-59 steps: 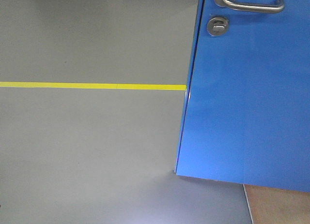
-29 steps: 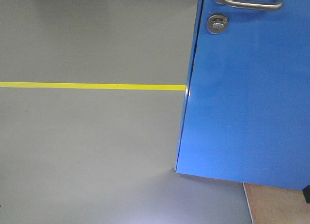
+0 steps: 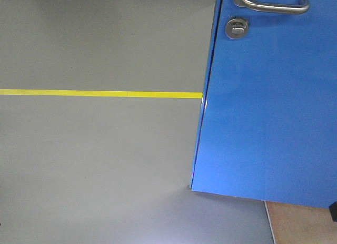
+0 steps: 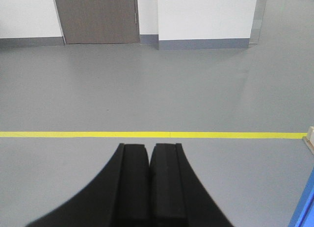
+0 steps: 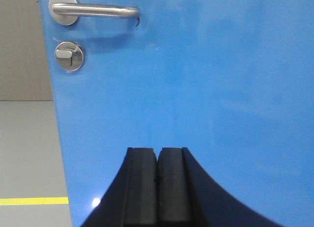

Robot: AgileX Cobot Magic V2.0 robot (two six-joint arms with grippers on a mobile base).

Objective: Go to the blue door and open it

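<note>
The blue door (image 3: pixel 268 112) fills the right half of the front view, swung ajar with its dark edge (image 3: pixel 204 96) toward me. Its silver lever handle (image 3: pixel 274 6) and round thumb-turn lock (image 3: pixel 236 28) sit at the top. In the right wrist view the door (image 5: pixel 196 80) fills the frame, with the handle (image 5: pixel 93 11) and lock (image 5: pixel 68 55) at upper left. My right gripper (image 5: pixel 157 153) is shut and empty, facing the panel below the handle. My left gripper (image 4: pixel 148 147) is shut and empty, pointing over bare floor left of the door, whose corner (image 4: pixel 305 207) shows at lower right.
A yellow floor line (image 3: pixel 100 93) runs across the grey floor up to the door edge. Beyond it stand a brown door (image 4: pixel 95 16) and white walls with grey skirting (image 4: pixel 206 43). A tan floor strip (image 3: pixel 300 223) shows under the blue door.
The view shifted a few pixels up and back down; the door, handle and floor line hold nearly the same places as one second ago.
</note>
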